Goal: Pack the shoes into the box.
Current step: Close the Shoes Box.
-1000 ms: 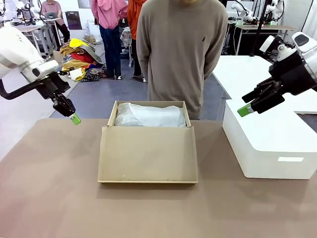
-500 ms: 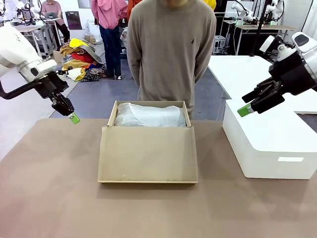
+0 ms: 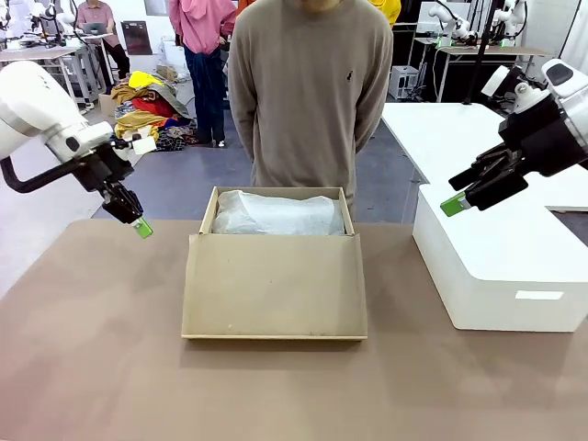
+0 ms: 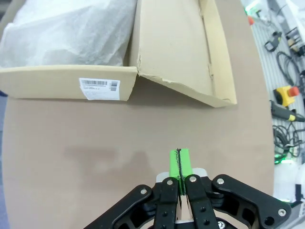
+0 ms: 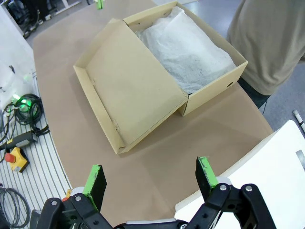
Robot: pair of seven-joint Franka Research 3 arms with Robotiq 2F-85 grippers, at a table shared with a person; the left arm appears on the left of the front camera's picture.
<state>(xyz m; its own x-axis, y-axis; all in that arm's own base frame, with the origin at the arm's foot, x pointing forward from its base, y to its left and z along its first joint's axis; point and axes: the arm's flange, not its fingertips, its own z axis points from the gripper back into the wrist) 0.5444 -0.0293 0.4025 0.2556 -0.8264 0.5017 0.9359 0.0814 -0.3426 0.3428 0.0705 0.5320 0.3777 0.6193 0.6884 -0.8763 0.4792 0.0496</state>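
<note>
Front view showed the cardboard shoebox [image 3: 208, 219] in the middle of the table [image 3: 92, 367]. Its hinged lid [image 3: 274, 285] was laid flat toward 6 o'clock, probably so that the tray was free for loading. White tissue paper [image 3: 276, 215] covered the tray, and I could not tell whether shoes lay under it. A person [image 3: 308, 92] stood close at 12 o'clock of the box. The left gripper [image 3: 140, 226] hung above the table at 10 o'clock of the box, and the right gripper [image 3: 453, 204] hung at 2 o'clock, over a larger white box [image 3: 501, 266]. Both were well apart from the shoebox, which left the middle free; I judged the right one to be waiting, while the left one was moving down.

Left wrist view showed the green pads [image 4: 185, 164] pressed together with nothing between them. The shoebox lay toward 11 o'clock, with a barcode label [image 4: 99, 86] on its side wall.

Right wrist view showed this gripper's fingers spread wide and empty, which seemed ready for taking something. The shoebox was at 12 o'clock and the corner of the white box at 4 o'clock.
</note>
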